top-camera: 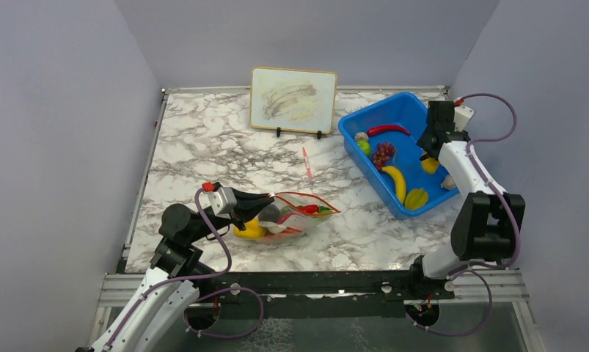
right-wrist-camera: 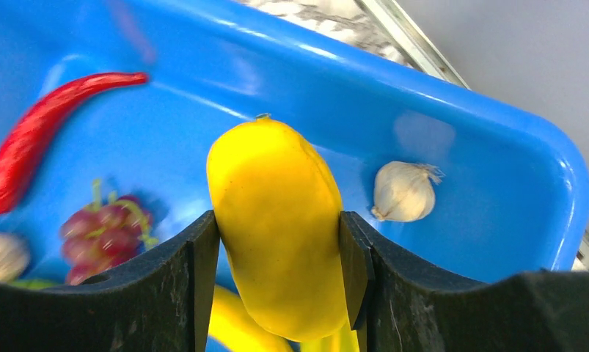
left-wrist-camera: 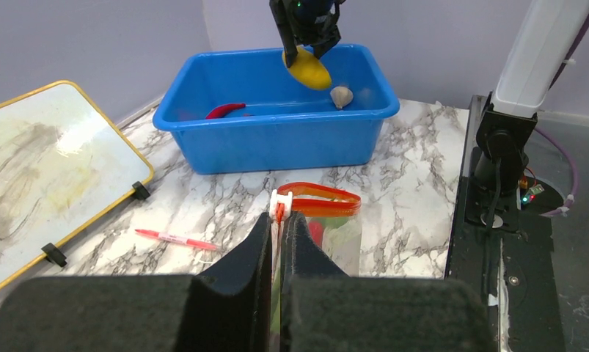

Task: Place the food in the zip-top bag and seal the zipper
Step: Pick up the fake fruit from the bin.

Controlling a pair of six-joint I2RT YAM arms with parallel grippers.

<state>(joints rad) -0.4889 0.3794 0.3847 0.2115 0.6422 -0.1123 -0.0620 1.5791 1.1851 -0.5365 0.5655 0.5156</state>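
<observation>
While our left pincer (left-wrist-camera: pixel 279 221) pinches the one clear plastic bag (left-wrist-camera: pixel 337 233), our right pincer (right-wrist-camera: pixel 279 268) grips one yellow toy fruit (right-wrist-camera: pixel 268 176).

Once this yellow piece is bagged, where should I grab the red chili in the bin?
Pinch the red chili across its thicker middle, straight down from above, jaws across its width. It lies flat on the blue bin floor, long and slim, apart from the grapes.
</observation>
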